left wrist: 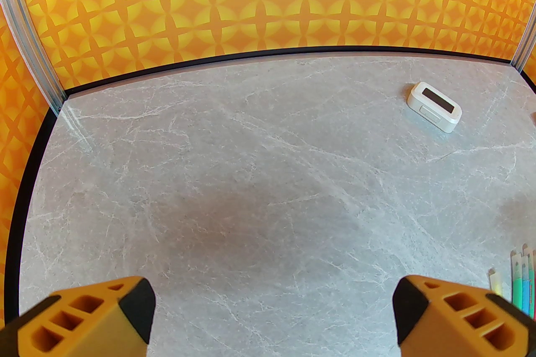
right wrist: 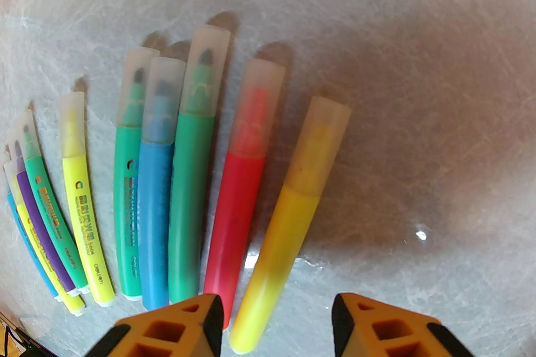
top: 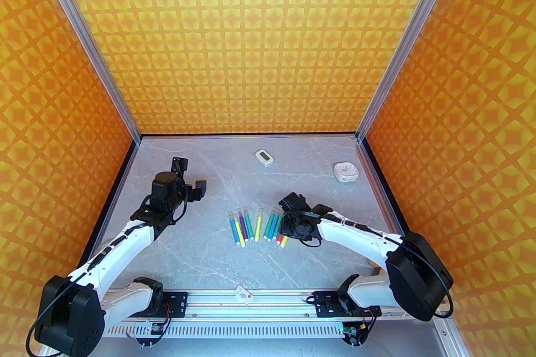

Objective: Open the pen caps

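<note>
The right gripper (right wrist: 276, 317), jaws parted, straddles the tail of the yellow pen (right wrist: 289, 221), its cap (right wrist: 320, 146) pointing to one o'clock; the left gripper (left wrist: 272, 305) hangs wide open above the grey table (left wrist: 251, 179).

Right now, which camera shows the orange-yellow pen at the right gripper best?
Right wrist: the orange-yellow pen lies full length, cap on, its tail between the right gripper's open fingers. Top external shows its tail beside the gripper. Left wrist: cut-off pens at the edge; can't tell it apart.

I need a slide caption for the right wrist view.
Open right gripper straddles the barrel end of a slim yellow marker pen, translucent cap on.
</note>
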